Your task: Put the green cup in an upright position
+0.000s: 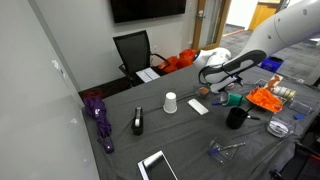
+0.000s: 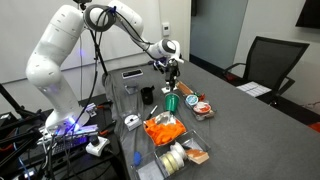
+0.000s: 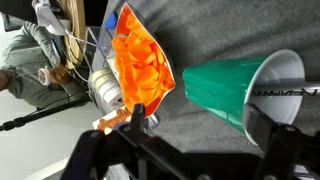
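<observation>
The green cup (image 3: 222, 88) lies on its side on the grey table, its white inside facing right in the wrist view. It also shows in both exterior views (image 1: 232, 99) (image 2: 171, 98), next to an orange bag. My gripper (image 3: 205, 128) is open and hovers just above the cup. One finger is close to the cup's rim and the other is toward the orange bag. Nothing is held. In the exterior views the gripper (image 1: 220, 87) (image 2: 172, 78) hangs right over the cup.
An orange snack bag (image 3: 140, 60) (image 1: 265, 98) lies beside the cup. A black mug (image 1: 236, 117) (image 2: 147, 95) stands near it. A white cup (image 1: 170, 103), a purple umbrella (image 1: 98, 115), a tablet (image 1: 157, 165) and small items lie on the table. An office chair (image 1: 133, 50) stands behind.
</observation>
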`<action>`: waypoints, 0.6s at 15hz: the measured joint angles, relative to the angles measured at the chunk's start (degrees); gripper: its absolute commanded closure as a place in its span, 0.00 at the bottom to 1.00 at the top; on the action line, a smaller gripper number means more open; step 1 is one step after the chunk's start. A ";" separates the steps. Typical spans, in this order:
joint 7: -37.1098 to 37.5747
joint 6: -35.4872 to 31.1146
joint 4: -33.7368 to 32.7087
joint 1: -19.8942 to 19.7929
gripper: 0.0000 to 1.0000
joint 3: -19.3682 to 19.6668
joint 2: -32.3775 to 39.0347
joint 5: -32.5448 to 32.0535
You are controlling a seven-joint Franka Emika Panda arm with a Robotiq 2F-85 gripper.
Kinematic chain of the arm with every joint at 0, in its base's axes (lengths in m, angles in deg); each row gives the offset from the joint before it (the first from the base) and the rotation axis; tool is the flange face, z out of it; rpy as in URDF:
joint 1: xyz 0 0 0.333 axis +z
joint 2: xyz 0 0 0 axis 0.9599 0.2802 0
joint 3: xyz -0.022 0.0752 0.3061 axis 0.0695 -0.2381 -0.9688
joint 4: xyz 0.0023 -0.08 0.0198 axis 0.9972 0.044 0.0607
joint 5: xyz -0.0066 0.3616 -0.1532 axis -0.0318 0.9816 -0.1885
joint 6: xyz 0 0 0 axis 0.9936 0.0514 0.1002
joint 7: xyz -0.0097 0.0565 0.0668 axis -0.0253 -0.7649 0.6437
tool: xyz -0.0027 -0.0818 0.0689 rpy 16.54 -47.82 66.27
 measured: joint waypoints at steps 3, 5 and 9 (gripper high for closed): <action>0.00 -0.15 -0.18 -0.46 0.00 0.25 0.30 -0.54; 0.00 -0.36 -0.24 -0.91 0.00 0.26 0.32 -0.55; -0.35 -2.41 -0.23 -1.80 0.00 0.18 0.35 -0.37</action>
